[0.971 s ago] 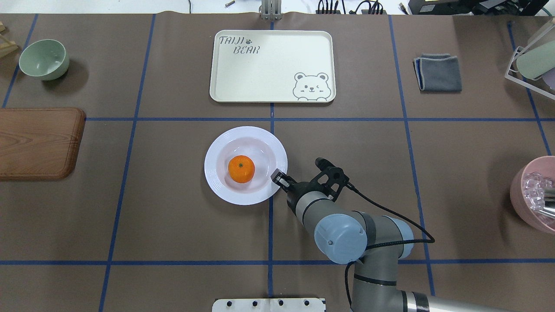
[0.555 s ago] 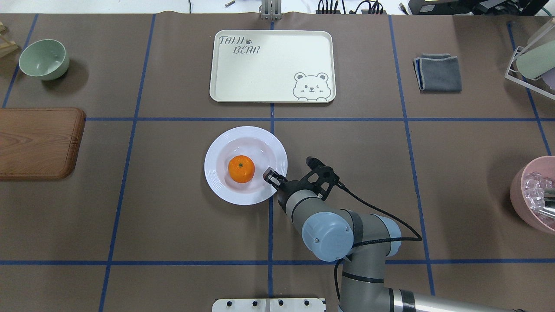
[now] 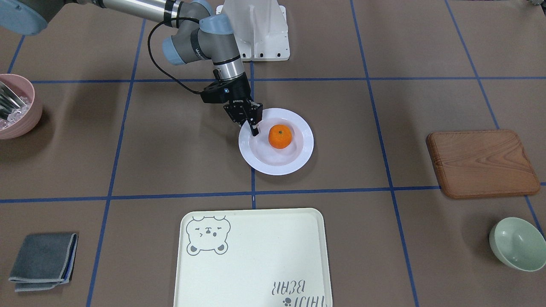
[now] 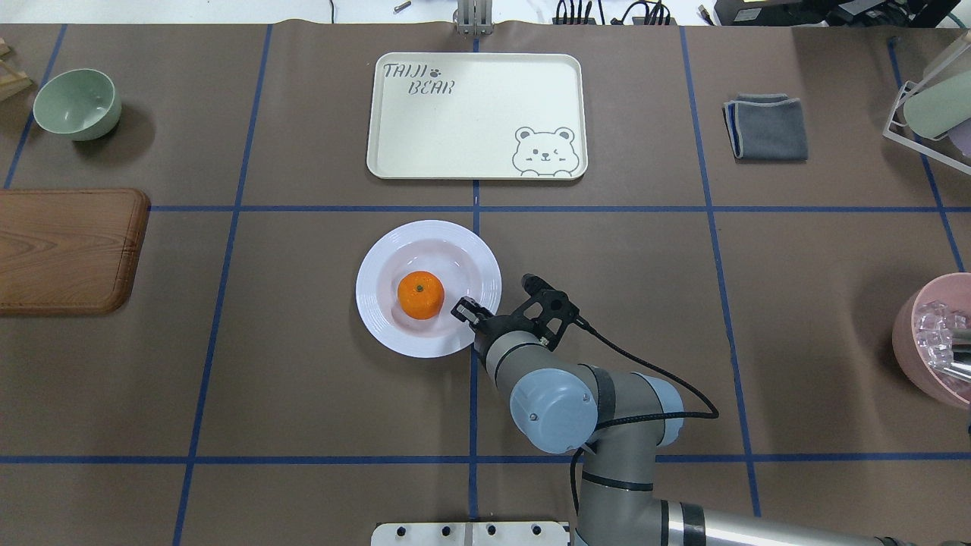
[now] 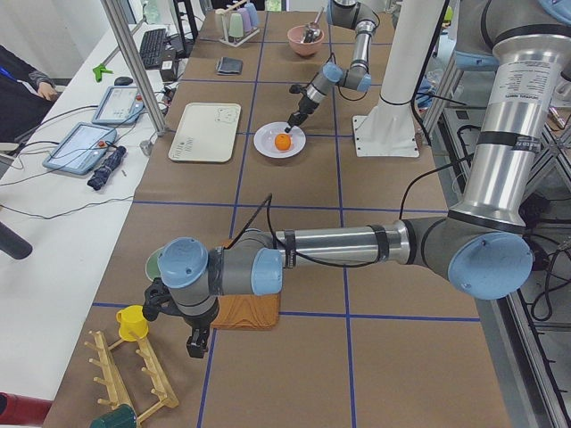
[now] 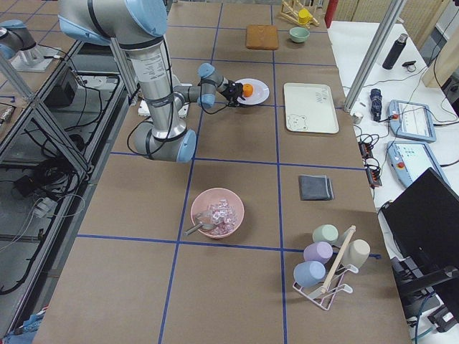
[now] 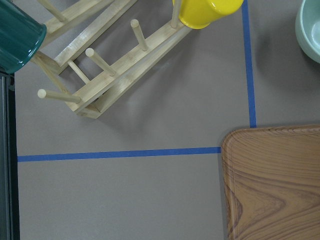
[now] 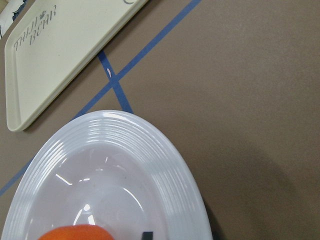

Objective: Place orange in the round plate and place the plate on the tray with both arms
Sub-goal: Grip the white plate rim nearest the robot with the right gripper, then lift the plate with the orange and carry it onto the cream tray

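Note:
The orange (image 4: 420, 295) lies in the sunken centre of the white round plate (image 4: 379, 258), which rests on the table mat in front of the cream bear tray (image 4: 470, 114). My right gripper (image 4: 464, 309) is at the plate's near right rim and looks open, one fingertip (image 3: 254, 130) inside the rim beside the orange (image 3: 280, 136). The right wrist view shows the plate's ridged rim (image 8: 165, 165) and the tray (image 8: 55, 60) beyond it. My left gripper (image 5: 194, 343) hangs far off at the table's left end; I cannot tell whether it is open or shut.
A wooden board (image 4: 64, 250) and a pale green bowl (image 4: 77, 103) sit at the left. A folded grey cloth (image 4: 766, 127), a cup rack (image 4: 929, 106) and a pink bowl (image 4: 937, 341) are at the right. A wooden peg rack (image 7: 100, 65) lies under the left wrist.
My right gripper has slid left, from just outside the plate onto its near right rim. The plate has shifted very slightly left; the orange stays in it.

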